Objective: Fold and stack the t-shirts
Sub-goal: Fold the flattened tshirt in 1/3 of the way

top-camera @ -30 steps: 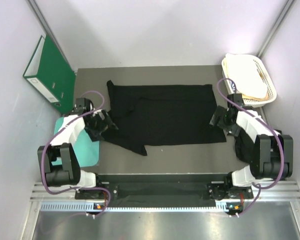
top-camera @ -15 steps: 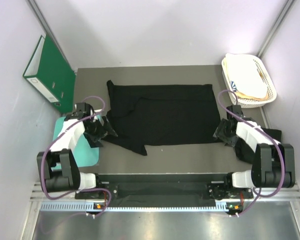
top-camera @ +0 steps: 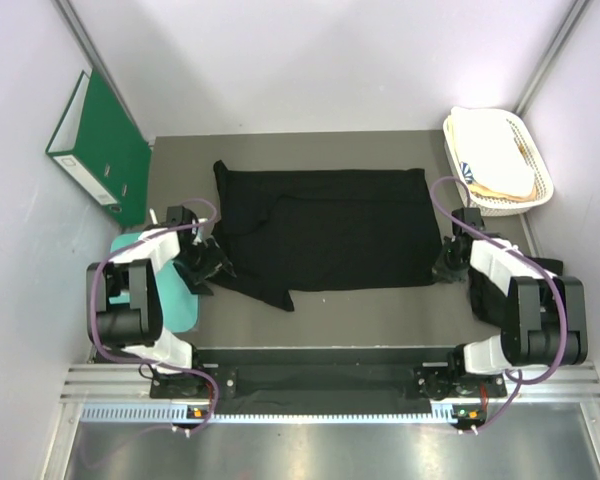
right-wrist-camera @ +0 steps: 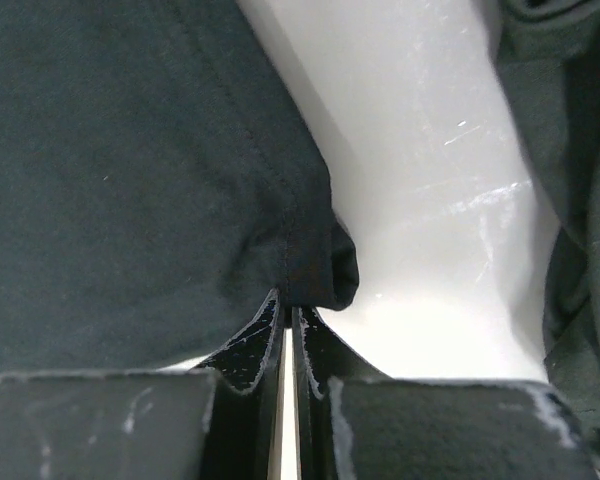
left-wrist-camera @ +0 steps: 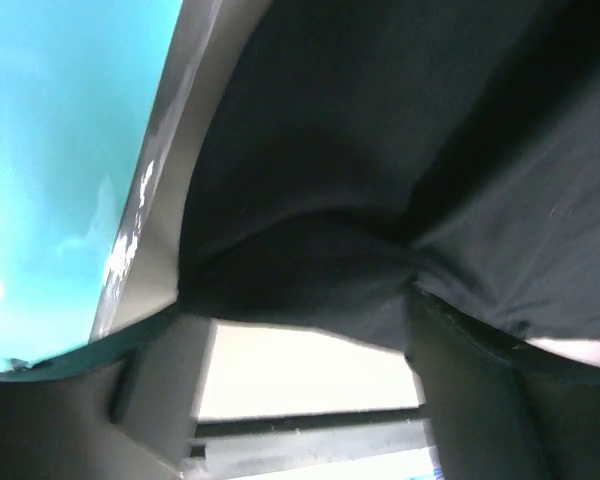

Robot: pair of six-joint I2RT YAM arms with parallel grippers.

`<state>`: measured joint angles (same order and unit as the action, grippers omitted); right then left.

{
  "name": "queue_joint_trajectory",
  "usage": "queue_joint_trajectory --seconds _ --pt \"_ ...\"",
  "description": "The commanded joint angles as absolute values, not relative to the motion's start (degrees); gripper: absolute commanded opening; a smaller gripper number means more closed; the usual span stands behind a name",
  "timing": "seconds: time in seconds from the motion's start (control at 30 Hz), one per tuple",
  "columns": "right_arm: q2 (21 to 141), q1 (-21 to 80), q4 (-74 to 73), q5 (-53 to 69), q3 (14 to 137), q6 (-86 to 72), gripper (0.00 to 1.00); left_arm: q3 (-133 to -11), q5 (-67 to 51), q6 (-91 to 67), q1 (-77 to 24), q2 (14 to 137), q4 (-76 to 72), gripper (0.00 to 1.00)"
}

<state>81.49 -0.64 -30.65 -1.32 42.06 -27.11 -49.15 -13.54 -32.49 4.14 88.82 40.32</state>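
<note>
The right gripper [right-wrist-camera: 288,312] is pinched tight on the near hem corner of the t-shirt [top-camera: 330,225], at the cloth's 4 o'clock. The left gripper [top-camera: 202,264] stands wide, its jaws spread either side of bunched black cloth at the shirt's 8 o'clock edge, just beside the teal mat [top-camera: 175,300]. The t-shirt lies flat in the middle of the bench [top-camera: 380,312]. Its long axis runs from 9 to 3 o'clock, with the shoulders toward 9, the hem toward 3 and one sleeve trailing toward 7. A white basket [top-camera: 500,208] sits at 2 o'clock.

Grey table [top-camera: 360,308]: black t-shirt [top-camera: 330,225], teal mat [top-camera: 180,300]
</note>
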Motion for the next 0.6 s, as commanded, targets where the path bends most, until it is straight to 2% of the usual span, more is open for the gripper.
queue_joint_trajectory --seconds 0.0,0.03,0.07,0.1,0.13,0.17,0.4,0.57 --pt "77.79 -0.70 -29.44 1.14 41.31 -25.32 0.00 -51.15 -11.87 -35.07 3.69 91.84 33.49 0.69" --pt "77.09 -0.70 -29.70 1.32 41.13 -25.14 0.00 -51.24 -12.04 -35.07 3.60 92.80 33.14 0.59" --pt "76.91 -0.79 -29.79 1.58 40.96 -24.79 0.00 -51.24 -12.13 -35.07 3.60 92.90 32.96 0.36" --pt "76.73 -0.70 -29.79 1.67 40.87 -24.61 0.00 -51.24 -12.56 -35.16 3.60 92.90 32.87 0.24" --pt "76.47 -0.79 -29.88 1.84 40.70 -24.44 0.00 -51.50 -13.09 -35.16 3.52 92.20 33.57 0.07" --pt "76.38 -0.70 -29.71 2.19 40.69 -24.35 0.00 -51.76 -13.27 -35.07 3.52 91.50 34.18 0.00" --pt "76.20 -0.70 -28.39 3.16 42.10 -24.35 0.00 -57.73 -16.61 -36.30 3.43 82.71 39.29 0.00" --pt "79.01 -0.70 -27.16 3.34 44.46 -23.91 0.00 -65.38 -21.08 -39.54 3.34 88.05 35.44 0.00"
